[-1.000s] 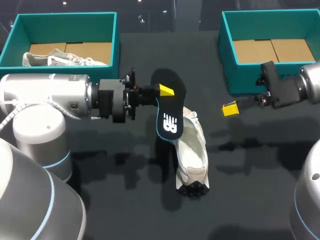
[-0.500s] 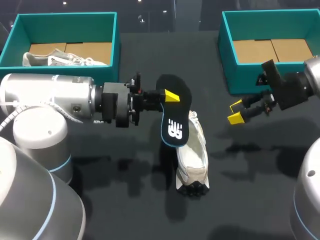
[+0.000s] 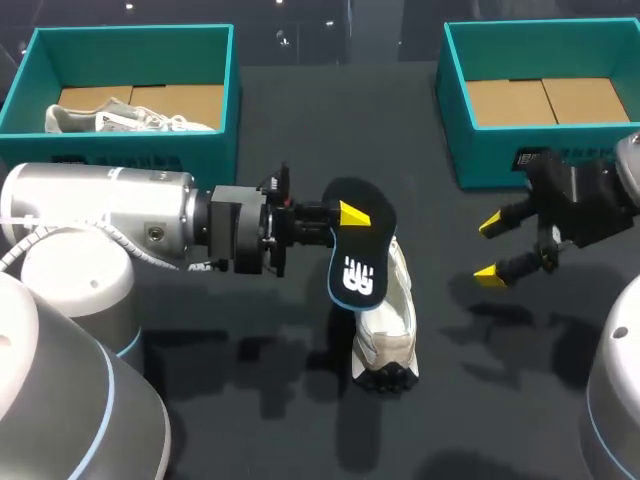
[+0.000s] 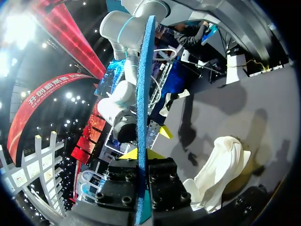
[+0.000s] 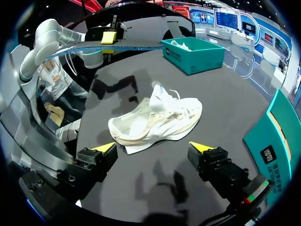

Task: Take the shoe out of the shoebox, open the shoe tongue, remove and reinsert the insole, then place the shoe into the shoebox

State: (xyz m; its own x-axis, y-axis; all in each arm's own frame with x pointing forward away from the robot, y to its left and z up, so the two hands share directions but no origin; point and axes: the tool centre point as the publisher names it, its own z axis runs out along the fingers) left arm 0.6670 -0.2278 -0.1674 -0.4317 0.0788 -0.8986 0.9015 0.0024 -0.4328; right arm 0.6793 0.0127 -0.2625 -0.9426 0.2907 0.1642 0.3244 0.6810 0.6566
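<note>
Gripping insole (image 3: 362,248) | left fingers (image 3: 354,214) | above shoe (image 3: 386,322) | right fingers (image 3: 489,227) spread

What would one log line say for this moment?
left fingers: shut on insole | shoe: on table, below insole | right fingers: open, empty

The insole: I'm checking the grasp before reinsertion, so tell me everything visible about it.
The insole is thin and foam-like, black with a white mark on the face shown, blue along its edge. The left tool is shut on the insole's middle, holding it over the white shoe; whether either end touches the shoe cannot be told.
</note>
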